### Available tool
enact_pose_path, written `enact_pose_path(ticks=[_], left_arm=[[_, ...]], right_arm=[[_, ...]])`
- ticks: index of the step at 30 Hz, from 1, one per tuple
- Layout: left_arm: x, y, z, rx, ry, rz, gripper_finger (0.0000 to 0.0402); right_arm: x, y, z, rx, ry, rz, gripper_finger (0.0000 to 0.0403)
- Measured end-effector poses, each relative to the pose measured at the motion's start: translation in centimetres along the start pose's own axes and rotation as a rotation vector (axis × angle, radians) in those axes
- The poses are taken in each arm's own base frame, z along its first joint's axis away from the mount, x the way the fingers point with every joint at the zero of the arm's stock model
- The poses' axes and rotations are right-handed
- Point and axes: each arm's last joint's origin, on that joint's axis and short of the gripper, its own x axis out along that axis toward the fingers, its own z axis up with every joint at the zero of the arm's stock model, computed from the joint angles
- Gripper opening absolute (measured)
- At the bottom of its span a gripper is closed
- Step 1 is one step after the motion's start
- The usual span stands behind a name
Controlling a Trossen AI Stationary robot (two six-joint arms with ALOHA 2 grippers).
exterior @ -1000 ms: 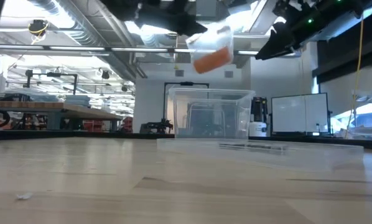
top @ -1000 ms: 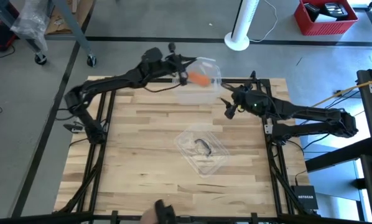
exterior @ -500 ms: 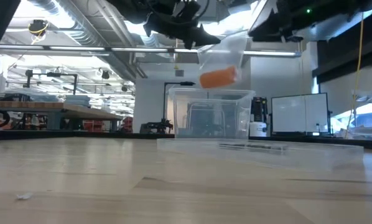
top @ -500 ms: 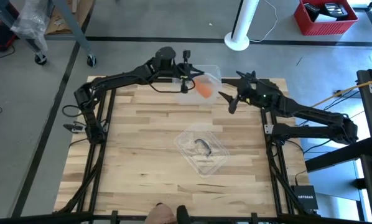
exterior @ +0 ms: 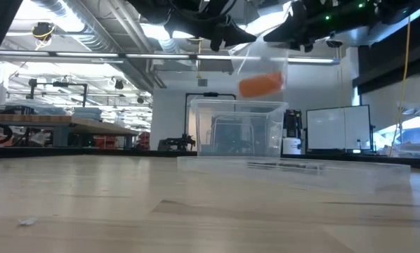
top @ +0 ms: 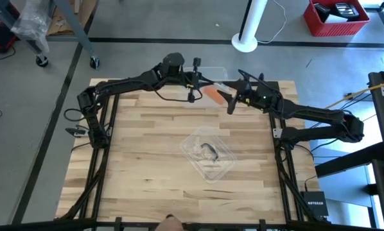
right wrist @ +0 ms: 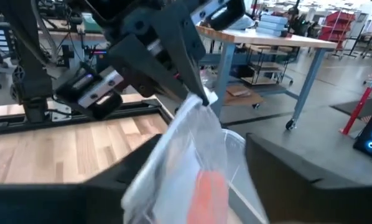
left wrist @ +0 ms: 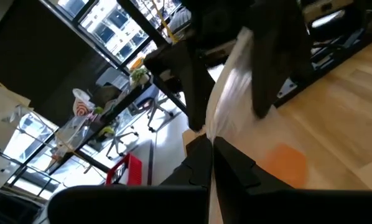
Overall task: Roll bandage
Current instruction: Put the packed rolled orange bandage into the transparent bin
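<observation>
Just one bandage [top: 212, 94], two end effectors.

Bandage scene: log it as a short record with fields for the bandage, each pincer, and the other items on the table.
bandage: orange roll inside a clear wrapper, held in the air at the table's far edge
left pincer: shut on the wrapper's top
right pincer: open, its fingers either side of the wrapper
clear box: on the table, below the bandage
box lid: mid-table, black handle

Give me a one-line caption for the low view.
The left gripper holds a clear wrapper with the orange bandage inside, above the plastic box.
</observation>
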Motion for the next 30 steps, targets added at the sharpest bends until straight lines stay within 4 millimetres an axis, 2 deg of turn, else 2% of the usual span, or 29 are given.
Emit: enact_pose_path(ticks=[3, 6, 7, 11, 14, 21, 25, 30], left_arm=[[0.1, -0.2, 0.2, 0.001, -0.005, -0.004, 0.0001], [0.3, -0.5, 0.5, 0.002, -0.011, -0.013, 0.0001], [0.3, -0.6, 0.7, 0.003, -0.014, -0.016, 0.0001], [0.6, -0.9, 1.4, 0.005, -0.038, -0.002, 0.0001], [0.7, -1.0, 1.7, -0.066, -0.006, 0.041, 0.0014], [0.3, -1.4, 0.9, -0.320, 0.194, 0.125, 0.0113], [-1.4, -1.2, 1.3, -0.390, 0.294, 0.131, 0.0161], [-4.2, -0.5, 1.6, -0.480, 0.436, 0.177, 0.0177]], right_arm=[[0.1, 0.0, 0.1, 0.000, -0.017, -0.002, 0.0143], [0.1, 0.0, 0.2, 0.000, -0.031, -0.003, 0.0041], [0.1, 0.0, 0.2, -0.001, -0.029, -0.002, 0.0021], [-0.2, -0.1, 0.5, -0.001, -0.043, -0.011, 0.0023], [-0.4, -0.2, 0.7, -0.002, -0.046, -0.039, 0.0008], [-1.2, -0.5, 1.2, -0.068, -0.064, -0.101, 0.0005], [-1.5, -0.9, 1.6, -0.088, -0.048, -0.217, 0.0006], [-1.3, -1.1, 1.3, -0.109, 0.004, -0.325, 0.0004]])
